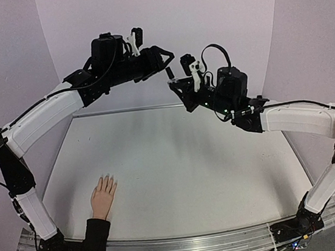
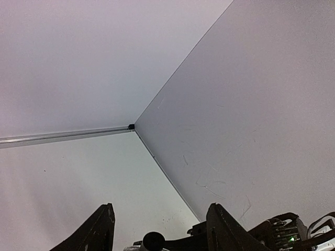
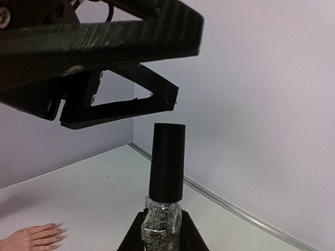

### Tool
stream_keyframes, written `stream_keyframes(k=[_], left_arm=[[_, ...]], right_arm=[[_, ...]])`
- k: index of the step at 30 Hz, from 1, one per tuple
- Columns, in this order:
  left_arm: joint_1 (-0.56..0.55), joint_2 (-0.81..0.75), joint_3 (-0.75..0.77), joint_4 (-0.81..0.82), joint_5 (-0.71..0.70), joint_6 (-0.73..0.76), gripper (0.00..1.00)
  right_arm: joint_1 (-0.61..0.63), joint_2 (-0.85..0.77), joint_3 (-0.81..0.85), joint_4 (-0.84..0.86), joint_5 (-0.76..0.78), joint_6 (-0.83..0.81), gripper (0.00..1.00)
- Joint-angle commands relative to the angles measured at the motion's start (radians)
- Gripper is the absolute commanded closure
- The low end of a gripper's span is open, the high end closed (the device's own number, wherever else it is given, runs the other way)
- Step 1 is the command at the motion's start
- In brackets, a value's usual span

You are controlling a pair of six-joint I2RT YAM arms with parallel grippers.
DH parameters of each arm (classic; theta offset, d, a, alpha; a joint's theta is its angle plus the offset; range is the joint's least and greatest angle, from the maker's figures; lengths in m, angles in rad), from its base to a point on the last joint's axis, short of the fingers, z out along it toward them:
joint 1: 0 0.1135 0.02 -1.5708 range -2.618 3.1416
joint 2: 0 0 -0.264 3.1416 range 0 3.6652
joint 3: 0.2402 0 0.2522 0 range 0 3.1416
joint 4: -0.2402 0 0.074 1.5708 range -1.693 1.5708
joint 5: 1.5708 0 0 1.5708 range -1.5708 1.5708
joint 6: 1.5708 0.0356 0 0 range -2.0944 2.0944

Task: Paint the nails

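Nails [image 1: 105,180] lie at seven o'clock, well apart from the left end effector [image 2: 161,214], its jaws apart; the right end effector [image 3: 161,238] clamps a bottle [image 3: 167,162].

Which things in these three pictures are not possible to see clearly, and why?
- Nails: too small in the top view. In the right wrist view the left edge cuts the hand. Paint cannot be judged.
- Bottle: right wrist view, lower part hidden by the right gripper and the bottom edge.
- Left gripper: left wrist view, the bottom edge cuts its fingers. Right wrist view, the top edge cuts it.
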Motion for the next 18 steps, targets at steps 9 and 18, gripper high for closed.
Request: stream_keyframes(k=[9, 18], left_arm=[[-0.001, -0.007, 0.016, -0.048, 0.028, -0.029, 0.44], [-0.002, -0.003, 0.009, -0.028, 0.065, -0.025, 0.64]], right_arm=[[0.009, -0.030, 0.061, 0.020, 0.031, -0.029, 1.00], [0.014, -0.016, 0.086, 0.011, 0.024, -0.031, 1.00]])
